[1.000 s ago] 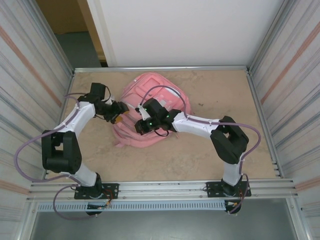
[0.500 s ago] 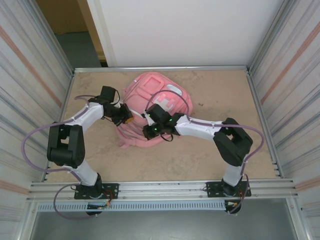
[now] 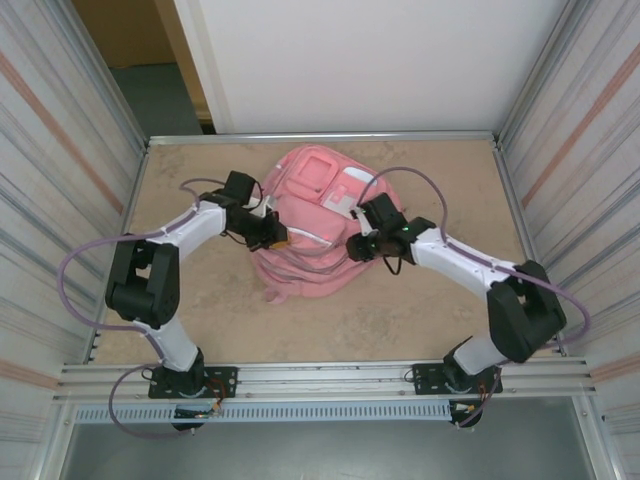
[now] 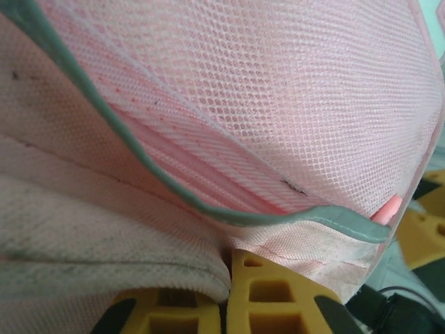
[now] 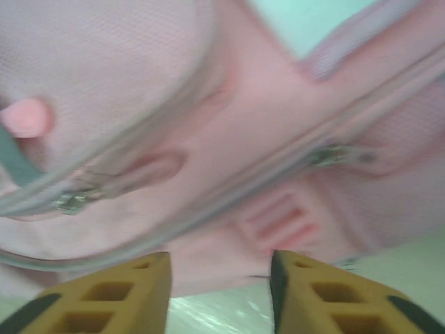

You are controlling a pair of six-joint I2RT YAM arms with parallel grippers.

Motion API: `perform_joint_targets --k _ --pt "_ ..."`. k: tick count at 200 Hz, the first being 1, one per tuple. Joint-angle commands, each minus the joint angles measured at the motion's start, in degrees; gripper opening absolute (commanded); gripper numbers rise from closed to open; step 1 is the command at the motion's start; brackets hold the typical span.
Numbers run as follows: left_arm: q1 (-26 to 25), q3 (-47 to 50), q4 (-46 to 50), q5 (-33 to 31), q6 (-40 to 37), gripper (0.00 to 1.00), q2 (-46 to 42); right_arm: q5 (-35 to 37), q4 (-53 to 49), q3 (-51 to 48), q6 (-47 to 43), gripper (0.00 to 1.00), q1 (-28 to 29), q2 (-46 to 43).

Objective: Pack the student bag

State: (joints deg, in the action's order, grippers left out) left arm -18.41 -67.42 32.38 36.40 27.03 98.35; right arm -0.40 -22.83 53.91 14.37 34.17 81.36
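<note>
The student bag [image 3: 305,270] lies slumped on the desk [image 3: 420,310], toward the far side, its contents hidden. The left pincer [image 4: 225,278], arm bent in from the left, is pinched narrow on a fold of its fabric. The right pincer [image 5: 219,271] stands parted beside the bag, holding nothing (that close view is blurred).

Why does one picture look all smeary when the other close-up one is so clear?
Right wrist view: smeary all over, with the student bag a soft pink blur and its zips hard to make out. Left wrist view: sharp, every little hole in the bag's mesh shows, though it is very close up. Top external view: evenly lit, no glare, only faint shadows on the table.
</note>
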Motion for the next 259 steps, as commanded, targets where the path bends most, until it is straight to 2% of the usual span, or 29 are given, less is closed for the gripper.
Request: perform_joint_targets --k 1,2,3,4,5,7,9,15,31,48,61,71,83,101,122,136,141,153,167,184,195,204,215,225,232,238,244,259 --pt "-1.2 -2.3 1.1 1.8 -5.0 0.45 -6.1 8.5 2.0 -3.9 0.4 0.62 0.2 -10.7" --pt "-1.2 -2.3 0.8 1.8 -5.0 0.49 -6.5 9.0 2.2 -4.2 0.4 0.65 0.2 -11.0" --pt "-1.2 -2.2 0.6 1.8 -5.0 0.62 -6.9 9.4 2.5 -4.5 0.4 0.68 0.2 -11.6" --pt "-1.2 -2.2 0.2 1.8 -5.1 0.79 -7.3 9.6 2.8 -4.7 0.4 0.71 0.2 -12.1" --pt "-1.3 -2.1 -0.3 1.8 -5.3 0.89 -7.7 9.9 3.0 -5.0 0.4 0.74 0.1 -12.6" --pt "-1.3 -1.9 -1.1 1.8 -5.6 0.96 -8.7 11.2 3.5 -5.6 0.3 0.80 0.0 -13.7" --pt "-1.4 -1.6 -1.7 1.6 -5.9 0.98 -9.6 12.2 4.0 -6.3 0.3 0.84 -0.1 -14.7" --pt "-1.8 -0.9 -4.1 0.0 -7.9 0.99 -12.8 14.8 5.7 -8.0 0.2 1.00 -0.6 -17.7" --pt "-4.6 2.3 -9.2 -12.9 -16.7 0.99 -21.9 19.6 8.0 -11.2 -0.1 0.99 -3.6 -24.2" --pt "-7.1 11.8 -20.9 -27.2 -26.6 0.99 -30.9 22.5 12.6 -16.1 -0.5 0.99 -7.6 -32.5" --pt "-6.8 19.4 -28.3 -37.3 -25.7 0.99 -36.3 19.1 22.3 -23.4 -6.8 0.99 -11.0 -37.6" --pt "-6.1 23.3 -30.3 -44.2 -23.2 0.99 -40.1 19.5 29.0 -29.1 -9.3 0.99 -12.5 -41.2" --pt "-5.7 27.4 -32.5 -47.4 -22.9 0.99 -43.9 20.6 32.4 -32.8 -8.4 0.99 -13.9 -45.3" --pt "-5.7 34.6 -39.5 -50.4 -28.7 0.99 -46.3 17.9 34.5 -37.4 -9.6 0.99 -17.0 -47.7" --pt "-5.1 40.6 -47.3 -56.9 -35.6 0.99 -43.8 15.1 35.3 -39.6 -9.0 0.99 -22.6 -43.6" --pt "-3.5 43.8 -55.3 -61.7 -34.6 0.99 -39.2 14.2 39.7 -41.6 -7.2 0.99 -25.7 -38.7" --pt "-2.8 44.7 -57.8 -61.7 -33.5 0.99 -37.2 13.7 42.9 -42.9 -6.9 0.99 -26.2 -36.6" --pt "-1.0 45.0 -62.7 -59.2 -36.3 0.99 -32.0 12.1 52.1 -45.2 -8.9 0.99 -27.2 -31.1" --pt "1.3 44.4 -67.0 -59.9 -36.5 0.99 -26.0 9.5 55.5 -43.6 -11.9 0.99 -27.7 -25.6" --pt "7.2 44.2 -69.7 -49.0 -34.5 0.99 -21.4 6.0 58.9 -40.9 -13.2 0.99 -29.3 -17.9" --pt "8.3 43.6 -69.3 -46.0 -36.3 0.99 -20.6 2.0 62.5 -39.5 -15.4 0.99 -30.4 -13.1" --pt "9.6 45.1 -74.0 -43.0 -37.9 0.99 -19.8 0.2 65.4 -38.2 -16.3 0.98 -31.3 -9.0" --pt "13.2 46.3 -76.6 -37.6 -35.4 0.99 -18.2 -2.3 67.8 -35.8 -15.5 0.99 -33.0 -4.0" --pt "16.8 47.8 -83.2 -31.5 -33.6 0.99 -13.8 -8.5 69.7 -33.2 -14.3 0.99 -35.4 2.4" --pt "18.3 47.8 -89.1 -30.4 -32.4 0.99 -10.0 -13.1 68.7 -31.0 -12.8 0.98 -38.2 5.8" --pt "18.8 46.8 -85.6 -29.5 -31.3 0.99 -11.6 -15.2 71.4 -31.6 -10.5 0.98 -40.4 8.0" --pt "19.3 45.2 -78.5 -29.6 -30.8 0.99 -13.0 -13.7 76.0 -33.6 -9.4 0.99 -40.8 7.7" --pt "19.1 44.1 -79.9 -30.1 -31.0 0.99 -11.0 -9.1 71.7 -31.6 -8.9 0.99 -40.1 7.1"
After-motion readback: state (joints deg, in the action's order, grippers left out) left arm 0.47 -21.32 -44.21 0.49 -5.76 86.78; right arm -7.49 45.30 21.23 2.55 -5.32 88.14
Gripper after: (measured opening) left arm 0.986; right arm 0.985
